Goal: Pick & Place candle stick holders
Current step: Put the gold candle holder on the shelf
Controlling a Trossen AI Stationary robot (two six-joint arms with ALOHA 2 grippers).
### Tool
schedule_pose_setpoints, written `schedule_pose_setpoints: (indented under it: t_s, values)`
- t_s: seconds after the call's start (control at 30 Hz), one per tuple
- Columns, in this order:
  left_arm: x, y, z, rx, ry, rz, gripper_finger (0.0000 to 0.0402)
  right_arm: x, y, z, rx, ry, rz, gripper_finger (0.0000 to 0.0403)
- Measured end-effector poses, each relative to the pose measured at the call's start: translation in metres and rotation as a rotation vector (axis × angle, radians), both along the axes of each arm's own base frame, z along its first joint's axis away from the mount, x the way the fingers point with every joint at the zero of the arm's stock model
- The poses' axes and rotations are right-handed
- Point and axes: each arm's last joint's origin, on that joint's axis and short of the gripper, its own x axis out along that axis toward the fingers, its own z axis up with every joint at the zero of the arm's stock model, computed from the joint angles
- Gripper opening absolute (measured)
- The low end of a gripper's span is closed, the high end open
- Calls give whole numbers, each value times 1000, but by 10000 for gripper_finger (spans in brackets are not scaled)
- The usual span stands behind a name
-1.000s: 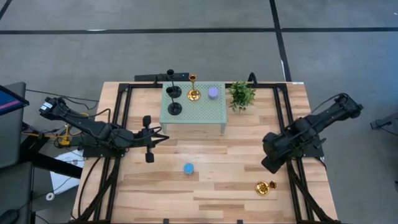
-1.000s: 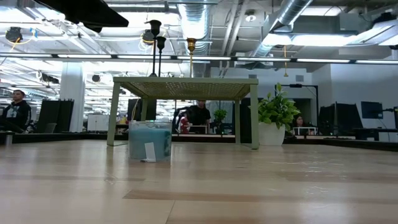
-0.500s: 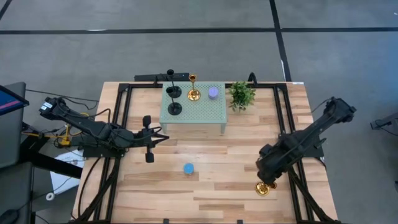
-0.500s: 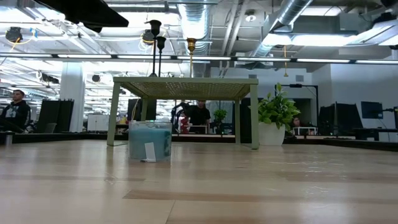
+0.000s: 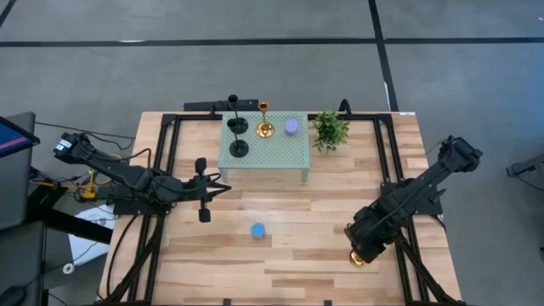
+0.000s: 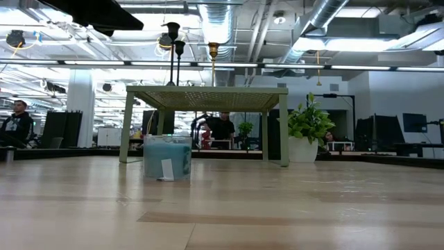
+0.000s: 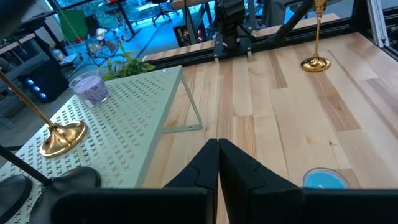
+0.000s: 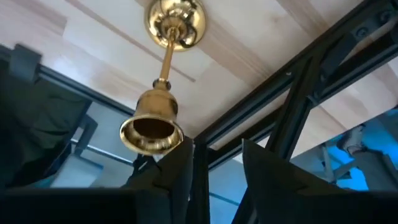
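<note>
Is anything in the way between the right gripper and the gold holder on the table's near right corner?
Nothing visible. The right gripper hangs right above the gold candle stick holder, fingers parted beside its cup, with only bare table around it. The left gripper waits shut at the far left.

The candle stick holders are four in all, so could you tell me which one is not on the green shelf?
The gold holder standing on the bare wood at the table's near right edge, beneath the right gripper. The other gold holder and both black holders stand on the green shelf.
</note>
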Motion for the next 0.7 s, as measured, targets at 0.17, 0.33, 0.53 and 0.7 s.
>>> schedule_pose_setpoints:
  t_s: [0.17, 0.33, 0.53, 0.7]
  values:
    - [0, 0, 0, 0, 0, 0, 11, -4, -8, 10, 31, -44, -15, 156]
    - [0, 0, 0, 0, 0, 1, 11, -2, -9, 13, 38, -99, -17, 153]
    - [0, 0, 0, 0, 0, 0, 11, 6, -3, 11, 47, -184, -15, 122]
    - [0, 0, 0, 0, 0, 1, 11, 5, -4, 11, 29, -187, -17, 102]
